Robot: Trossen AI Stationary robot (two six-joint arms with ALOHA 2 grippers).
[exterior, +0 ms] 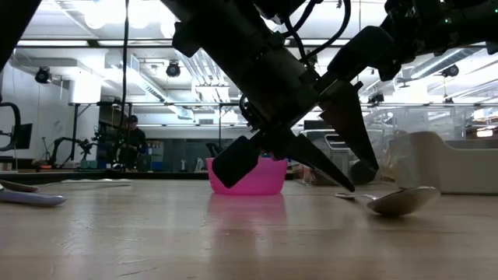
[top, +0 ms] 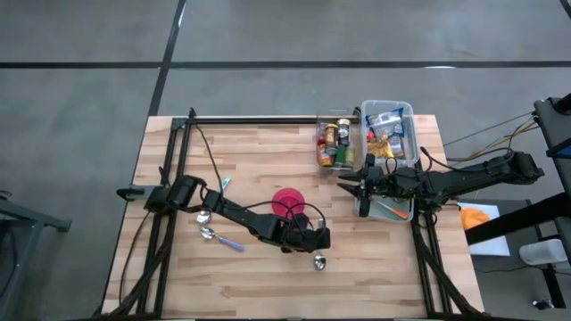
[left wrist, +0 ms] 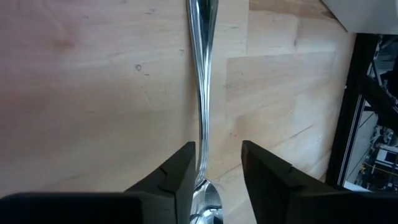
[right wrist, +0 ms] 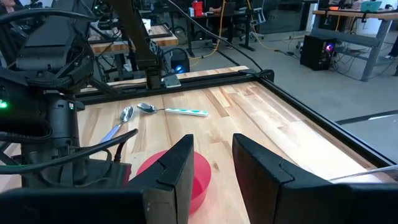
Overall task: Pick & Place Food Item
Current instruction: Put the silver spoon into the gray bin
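Jaws of your left gripper (left wrist: 217,180) stand apart over the metal spoon (left wrist: 202,93); your right gripper (right wrist: 211,168) waits, jaws parted, near the pink bowl (top: 288,202).

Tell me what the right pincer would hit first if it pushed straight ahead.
Probably nothing on the table: the pink bowl, seen between the right pincer's open fingers, lies lower. Depth is uncertain; the pincer would likely pass above the bowl.

Pink bowl (top: 287,201), silver spoon (left wrist: 203,93), pale striped wooden table (top: 268,276), perhaps teal-handled spoon (right wrist: 171,111).
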